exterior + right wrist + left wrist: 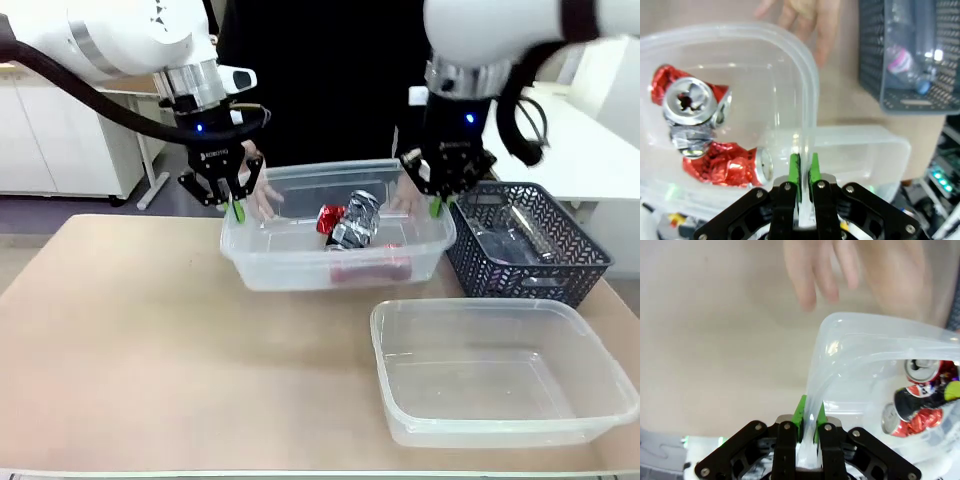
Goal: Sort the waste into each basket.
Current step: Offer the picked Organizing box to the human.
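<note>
Bench (150, 340): smooth, pale tan; white cabinets (60, 140) behind.
Left tool (236, 208): clamped on rolled rim of clear tub (290, 265).
Right tool (437, 205): clamped on opposite rim.
Cans (350, 220): crushed, red-and-silver, inside.

Crushed red-and-silver cans (350, 222) heaped in far clear tub (262, 268), 2nd clear tub (480, 304) nearer, upright

Beyond my left gripper (236, 208) I see white cabinets (50, 140) and grey floor (60, 207), past my right gripper (437, 207) a white table (590, 150), beneath both a beige tabletop (140, 340)
</note>
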`<state>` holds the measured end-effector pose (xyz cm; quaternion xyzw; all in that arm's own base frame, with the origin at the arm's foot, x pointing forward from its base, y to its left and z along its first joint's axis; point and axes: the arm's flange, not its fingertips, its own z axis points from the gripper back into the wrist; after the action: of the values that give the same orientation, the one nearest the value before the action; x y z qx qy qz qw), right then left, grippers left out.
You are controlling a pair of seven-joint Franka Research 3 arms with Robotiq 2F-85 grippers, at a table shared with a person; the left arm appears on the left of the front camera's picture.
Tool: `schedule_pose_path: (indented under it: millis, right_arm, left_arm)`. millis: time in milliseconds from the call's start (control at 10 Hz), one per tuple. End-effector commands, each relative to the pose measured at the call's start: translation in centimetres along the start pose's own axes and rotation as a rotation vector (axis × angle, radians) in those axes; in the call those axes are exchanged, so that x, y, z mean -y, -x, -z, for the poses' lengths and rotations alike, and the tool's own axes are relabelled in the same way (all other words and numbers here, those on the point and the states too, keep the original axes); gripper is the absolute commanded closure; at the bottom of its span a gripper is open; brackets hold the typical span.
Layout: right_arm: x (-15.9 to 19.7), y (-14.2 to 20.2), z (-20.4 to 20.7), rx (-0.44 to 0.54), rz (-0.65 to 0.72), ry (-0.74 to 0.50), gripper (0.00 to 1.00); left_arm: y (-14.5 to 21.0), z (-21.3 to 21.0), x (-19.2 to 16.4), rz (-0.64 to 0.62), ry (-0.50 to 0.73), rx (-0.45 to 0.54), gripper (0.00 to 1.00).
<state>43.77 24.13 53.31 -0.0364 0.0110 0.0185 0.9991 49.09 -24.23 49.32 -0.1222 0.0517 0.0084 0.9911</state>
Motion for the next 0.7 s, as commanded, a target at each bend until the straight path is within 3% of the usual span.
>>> schedule_pose_path:
  millis: [0, 200, 300, 400, 600]
  right_arm:
    - [-3.3, -2.6, 0.0, -0.073, -0.039, -0.016, 0.91]
    - [-3.1, -4.0, 1.9, -0.119, -0.029, -0.052, 0.91]
    - [-3.2, -4.3, 2.9, -0.125, -0.015, -0.047, 0.91]
    - [-0.6, -4.2, 2.4, -0.104, -0.007, 0.013, 0.91]
    - [-0.6, -4.2, 2.4, -0.104, -0.007, 0.013, 0.91]
  left_arm:
    - [-1.7, -0.7, 2.7, -0.015, 0.066, 0.013, 0.93]
    - [-2.3, -0.8, 2.3, -0.058, 0.098, 0.046, 0.93]
    - [-2.9, 0.2, -0.4, -0.015, 0.014, -0.002, 0.93]
    - [-2.9, 0.2, -0.4, -0.015, 0.014, -0.002, 0.93]
    - [-2.9, 0.2, -0.4, -0.015, 0.014, -0.002, 0.93]
